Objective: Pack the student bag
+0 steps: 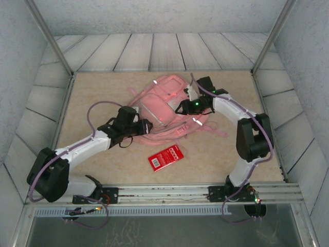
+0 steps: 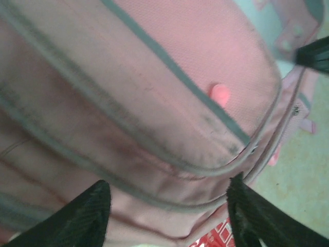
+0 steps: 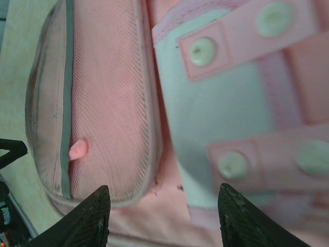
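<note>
A large soft pink fabric backpack (image 1: 163,98) lies flat on the beige counter (image 1: 221,154), centred toward the far side. Grey zip lines edge its front pockets. A pale patch carries pink snap tabs, and straps trail rightward.

The top camera looked down from above and behind the arms (image 1: 87,141) over the whole table (image 1: 231,154), the backpack (image 1: 159,103) toward 12 o'clock. Both wrist cameras sat close over that shared backpack, the left tool (image 2: 169,206) and right tool (image 3: 164,206) framing 6 o'clock.
</note>
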Controlling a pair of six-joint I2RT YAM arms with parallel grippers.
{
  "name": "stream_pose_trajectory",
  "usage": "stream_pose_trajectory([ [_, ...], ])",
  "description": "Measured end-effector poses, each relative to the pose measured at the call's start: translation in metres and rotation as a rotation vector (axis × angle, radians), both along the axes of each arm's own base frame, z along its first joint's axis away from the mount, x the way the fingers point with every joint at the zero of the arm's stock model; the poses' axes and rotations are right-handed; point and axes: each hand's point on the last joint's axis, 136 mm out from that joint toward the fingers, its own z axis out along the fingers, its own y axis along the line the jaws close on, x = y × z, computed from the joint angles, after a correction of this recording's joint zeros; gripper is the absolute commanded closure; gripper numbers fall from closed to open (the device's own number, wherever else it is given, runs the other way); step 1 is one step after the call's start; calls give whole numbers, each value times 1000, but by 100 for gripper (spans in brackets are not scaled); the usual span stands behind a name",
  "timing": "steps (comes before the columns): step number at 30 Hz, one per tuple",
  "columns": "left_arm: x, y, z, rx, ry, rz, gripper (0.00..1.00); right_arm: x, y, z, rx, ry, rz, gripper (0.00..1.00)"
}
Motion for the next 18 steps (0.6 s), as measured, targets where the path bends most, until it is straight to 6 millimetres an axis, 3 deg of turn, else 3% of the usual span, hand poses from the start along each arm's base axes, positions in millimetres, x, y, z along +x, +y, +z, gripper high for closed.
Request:
stream_pose_trajectory([
  [5,14,-15,-13,-65,30,-6,57,7,23,-17,21,28,14,47],
  [10,22,-16,-36,-67,84,4,59,6,34,-30,33,58,18,54],
  [15,26,-12,-37,-67,85,17,60,4,44,-35,50,70,32,71],
  [18,29,-7,-38,-64,87,32,61,4,49,-38,60,75,34,87],
])
